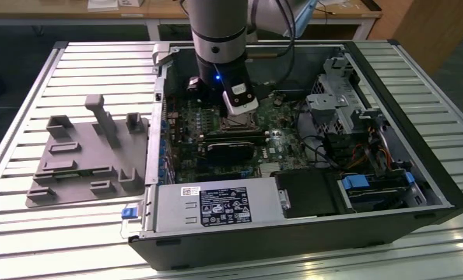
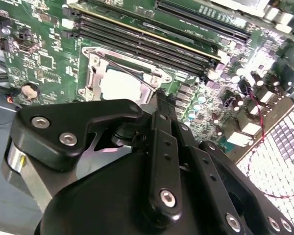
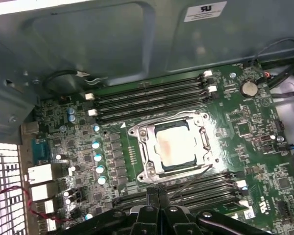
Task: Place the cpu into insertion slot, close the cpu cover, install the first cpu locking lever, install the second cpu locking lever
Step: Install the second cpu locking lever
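Note:
In the first wrist view the cpu (image 3: 177, 146) lies flat in the insertion slot (image 3: 209, 147), its silver-grey top showing through the cut-out of the cpu cover (image 3: 148, 155). The cover lies down flat over it. A thin wire locking lever (image 3: 193, 178) slants from the socket's edge toward my gripper (image 3: 159, 198), whose two black fingers are pressed together, shut, just beside the socket. The second wrist view has the cpu (image 2: 118, 85) beyond the gripper (image 2: 159, 98), with a wire lever (image 2: 132, 68) crossing the cover. In the exterior view the gripper (image 1: 238, 111) hangs low over the socket (image 1: 236, 123).
The motherboard sits inside an open computer case (image 1: 418, 175) on a slatted table. Long black memory slots (image 3: 152, 93) flank the socket on two sides. A black block (image 1: 231, 153) lies close by, a drive cage (image 1: 336, 99) stands at the exterior view's right, and a grey fixture (image 1: 84, 157) at its left.

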Robot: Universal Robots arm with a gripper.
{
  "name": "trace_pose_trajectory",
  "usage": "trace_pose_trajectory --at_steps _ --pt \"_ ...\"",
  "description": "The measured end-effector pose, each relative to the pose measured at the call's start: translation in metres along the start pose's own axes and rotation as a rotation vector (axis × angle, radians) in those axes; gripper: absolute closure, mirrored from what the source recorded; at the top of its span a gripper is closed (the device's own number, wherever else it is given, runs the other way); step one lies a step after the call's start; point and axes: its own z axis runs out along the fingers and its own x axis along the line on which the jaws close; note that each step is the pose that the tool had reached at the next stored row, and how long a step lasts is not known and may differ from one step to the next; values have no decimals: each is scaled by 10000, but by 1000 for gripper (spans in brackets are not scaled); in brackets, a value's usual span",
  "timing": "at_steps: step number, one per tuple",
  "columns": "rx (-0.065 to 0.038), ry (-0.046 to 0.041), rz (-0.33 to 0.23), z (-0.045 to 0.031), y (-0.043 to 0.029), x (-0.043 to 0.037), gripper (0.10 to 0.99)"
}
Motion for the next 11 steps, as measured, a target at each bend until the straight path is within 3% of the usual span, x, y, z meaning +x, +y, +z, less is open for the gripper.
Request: trace_pose_trajectory --at_steps 7,11 --pt "1 -1 12 11 0 -27 984" --pt "65 0 15 33 2 -66 984"
